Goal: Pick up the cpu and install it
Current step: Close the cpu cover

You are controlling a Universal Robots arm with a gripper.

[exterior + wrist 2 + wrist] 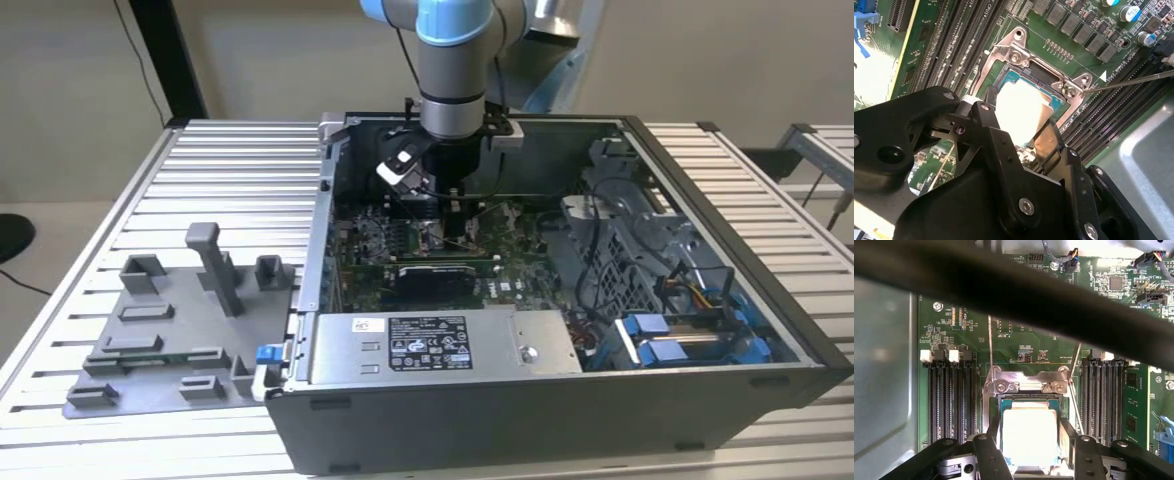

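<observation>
cpu (1030, 435) is located inside the socket frame (1026, 386) on the motherboard (1019, 335), within the open computer case (561, 400). Its pale metal top is seen face up in both wrist views, with the blue-green substrate edge lined up square to the frame opening.

Gripper (1016, 120) is judged clenched on the cpu: the fingers (993, 426) are pressed against two opposite edges of the chip, with no gap visible on either side. In the exterior view the arm is seen reaching straight down into the case, just beyond the power supply (427, 345).

Progress, as judged:
- Pick-up is done; the chip is carried by the gripper and well apart from the grey fixture tray (174, 330) on the table (227, 170) at the exterior view's left.
- Placement is mostly done; the chip is aligned with the socket and at or very near seat level. Whether it is fully seated on the contacts cannot be told, as the underside is hidden.
- Release is not yet done.
- Socket is not yet locked: the thin lever rod (1134, 80) is seen swung clear of the frame, and no retaining plate is laid over the chip.
</observation>
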